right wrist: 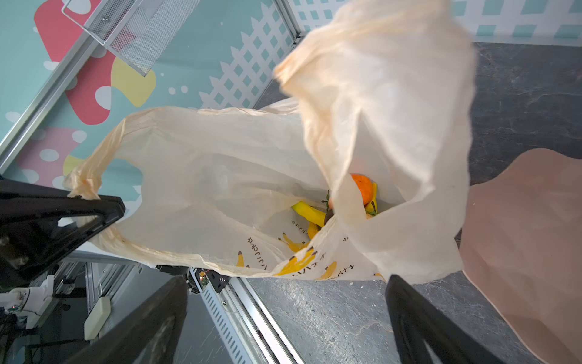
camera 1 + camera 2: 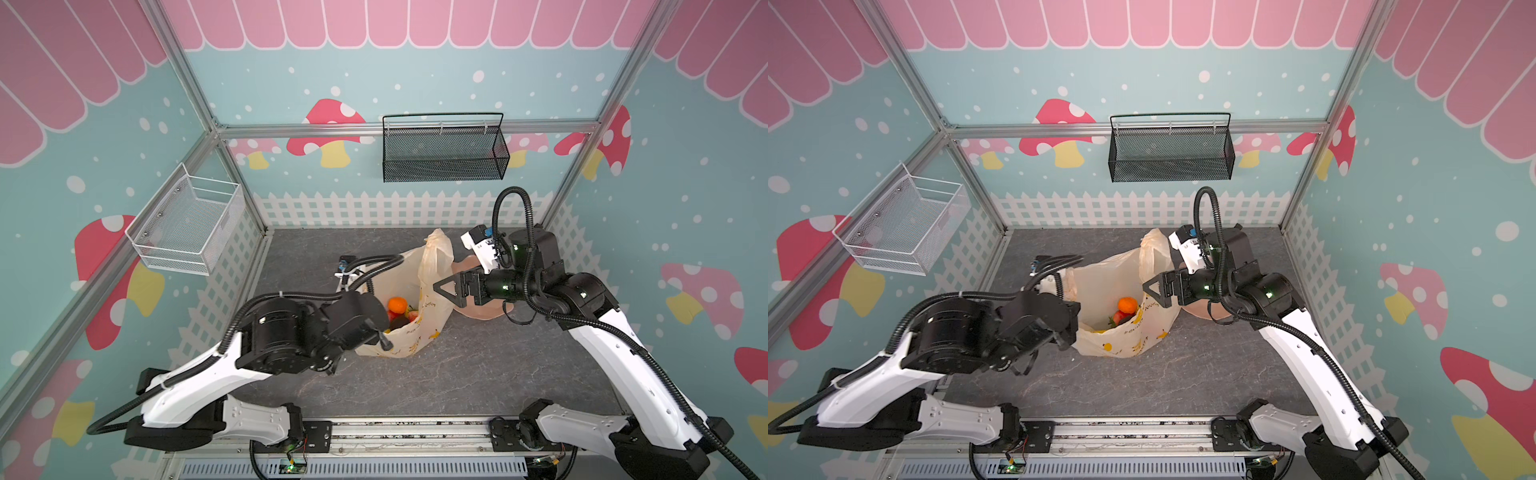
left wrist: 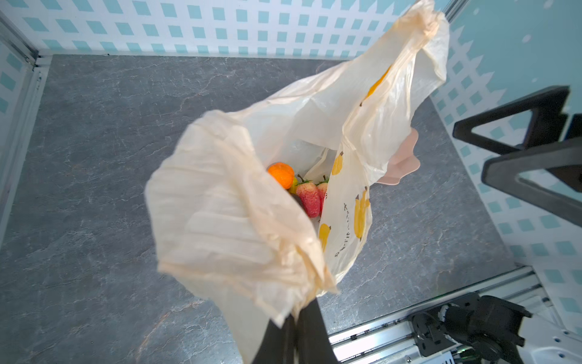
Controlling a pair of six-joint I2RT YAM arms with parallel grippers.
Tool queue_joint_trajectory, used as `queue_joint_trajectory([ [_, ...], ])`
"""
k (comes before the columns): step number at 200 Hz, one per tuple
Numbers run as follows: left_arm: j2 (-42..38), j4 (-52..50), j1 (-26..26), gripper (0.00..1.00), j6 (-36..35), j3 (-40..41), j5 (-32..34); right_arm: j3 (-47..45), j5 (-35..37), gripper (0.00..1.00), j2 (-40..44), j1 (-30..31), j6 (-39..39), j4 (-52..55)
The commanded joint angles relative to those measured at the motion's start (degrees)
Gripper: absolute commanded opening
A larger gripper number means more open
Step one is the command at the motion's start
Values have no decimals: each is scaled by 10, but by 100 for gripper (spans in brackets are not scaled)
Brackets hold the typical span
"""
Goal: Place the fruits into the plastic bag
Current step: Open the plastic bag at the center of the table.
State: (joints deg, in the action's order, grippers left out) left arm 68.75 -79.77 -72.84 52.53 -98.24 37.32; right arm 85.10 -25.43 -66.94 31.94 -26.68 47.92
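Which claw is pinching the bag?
The left claw: it is shut on a handle of the plastic bag, while the right claw stands wide open.

Fruits (image 2: 397, 305) in the plastic bag (image 2: 415, 345), bowl (image 2: 490, 311) just beside it.

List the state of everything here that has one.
plastic bag, upright, mouth open
left gripper, fingers shut on one bag handle
right gripper, open, empty
tangerine, inside the bag
strawberries, inside the bag
banana, inside the bag
pink bowl, beside the bag, partly hidden
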Motion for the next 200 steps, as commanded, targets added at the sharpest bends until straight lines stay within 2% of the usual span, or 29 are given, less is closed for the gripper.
queue_joint_trajectory([
  [1,-44,82,0,0,15,60,9,16,11,99,-15,28,-13,-17],
  [37,-103,114,-1,0,8,103,13,42,124,98,-36,37,-14,18],
  [70,-105,152,-1,0,-13,127,5,37,190,97,-57,37,7,4],
  [116,-114,156,4,0,3,141,15,-5,143,93,-45,37,33,-58],
  [141,-112,156,14,0,2,149,13,-30,173,87,-48,37,46,-75],
  [154,-118,154,33,0,11,154,4,-43,187,80,-50,37,53,-90],
  [171,-134,154,71,0,17,161,-18,-53,225,64,-50,37,66,-107],
  [187,-147,151,106,0,15,156,-45,-55,269,44,-50,35,83,-106],
  [200,-152,148,114,0,8,146,-46,-49,279,20,-42,33,90,-106],
])
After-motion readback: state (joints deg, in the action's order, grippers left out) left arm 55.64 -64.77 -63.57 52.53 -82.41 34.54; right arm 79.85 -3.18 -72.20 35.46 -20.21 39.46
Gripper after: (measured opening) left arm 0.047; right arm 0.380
